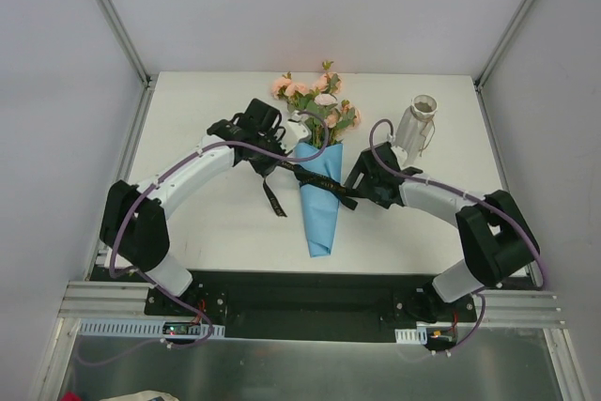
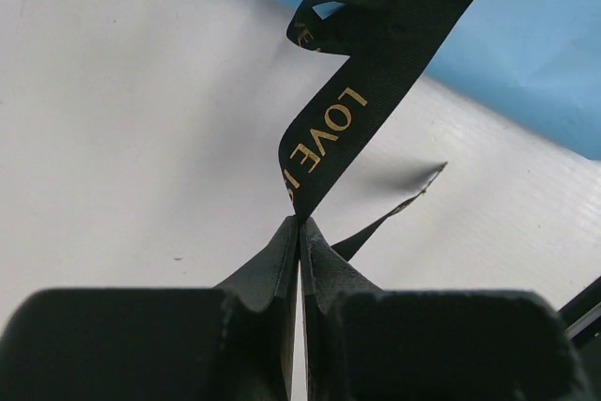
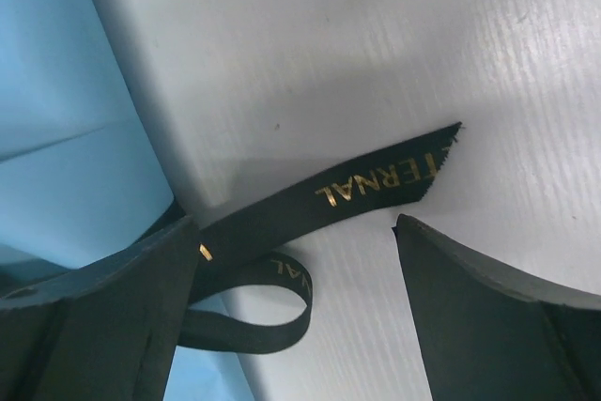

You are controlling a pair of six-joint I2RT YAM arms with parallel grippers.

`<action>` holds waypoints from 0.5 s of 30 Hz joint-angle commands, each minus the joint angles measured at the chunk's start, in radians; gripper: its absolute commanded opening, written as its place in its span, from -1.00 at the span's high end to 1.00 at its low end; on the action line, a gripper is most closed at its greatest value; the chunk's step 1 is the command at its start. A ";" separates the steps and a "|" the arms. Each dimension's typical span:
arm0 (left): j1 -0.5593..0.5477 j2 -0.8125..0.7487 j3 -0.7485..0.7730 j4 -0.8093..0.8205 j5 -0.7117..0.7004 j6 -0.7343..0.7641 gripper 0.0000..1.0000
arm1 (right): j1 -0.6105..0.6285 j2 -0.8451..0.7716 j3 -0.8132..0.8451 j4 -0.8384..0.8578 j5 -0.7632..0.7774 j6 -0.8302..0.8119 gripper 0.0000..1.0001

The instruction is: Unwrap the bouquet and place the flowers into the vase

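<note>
The bouquet lies mid-table, a blue paper cone point(image 1: 319, 208) with peach-pink flowers point(image 1: 315, 100) at its far end. A black ribbon point(image 1: 274, 196) with gold letters is tied round it. My left gripper point(image 1: 274, 168) is left of the cone and is shut on one ribbon tail point(image 2: 343, 115), pinched at the fingertips point(image 2: 299, 221). My right gripper point(image 1: 349, 194) is at the cone's right side, open. The other ribbon tail point(image 3: 376, 185) and a loop point(image 3: 272, 326) lie between its fingers point(image 3: 488, 307). The whitish vase point(image 1: 416, 122) stands upright at the back right.
Blue paper point(image 2: 526, 44) fills the upper right of the left wrist view and the left side point(image 3: 66, 138) of the right wrist view. The white table point(image 1: 207, 223) is bounded by grey walls and metal posts. The right arm runs close beside the vase.
</note>
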 commanded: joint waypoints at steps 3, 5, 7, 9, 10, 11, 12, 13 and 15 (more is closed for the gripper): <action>0.002 -0.079 -0.013 -0.063 -0.032 0.020 1.00 | -0.019 0.079 0.080 0.063 -0.021 0.147 -0.78; 0.003 -0.086 -0.019 -0.065 -0.035 0.021 1.00 | -0.025 0.099 0.093 0.037 -0.011 0.179 -0.79; 0.003 -0.093 -0.024 -0.066 -0.036 0.024 1.00 | -0.030 0.124 0.100 0.030 -0.001 0.213 -0.78; 0.002 -0.094 -0.024 -0.066 -0.036 0.026 1.00 | -0.030 0.154 0.122 0.017 -0.005 0.237 -0.78; 0.003 -0.094 -0.024 -0.066 -0.040 0.026 1.00 | -0.032 0.162 0.132 0.003 -0.004 0.245 -0.75; 0.003 -0.097 -0.022 -0.066 -0.040 0.026 1.00 | -0.030 0.179 0.142 -0.029 -0.004 0.251 -0.74; 0.003 -0.097 -0.022 -0.066 -0.043 0.027 1.00 | -0.032 0.190 0.165 -0.049 -0.011 0.256 -0.72; 0.002 -0.099 -0.021 -0.066 -0.043 0.029 1.00 | -0.030 0.199 0.183 -0.075 -0.011 0.257 -0.67; 0.003 -0.102 -0.021 -0.068 -0.046 0.029 1.00 | -0.024 0.223 0.223 -0.198 0.011 0.251 -0.58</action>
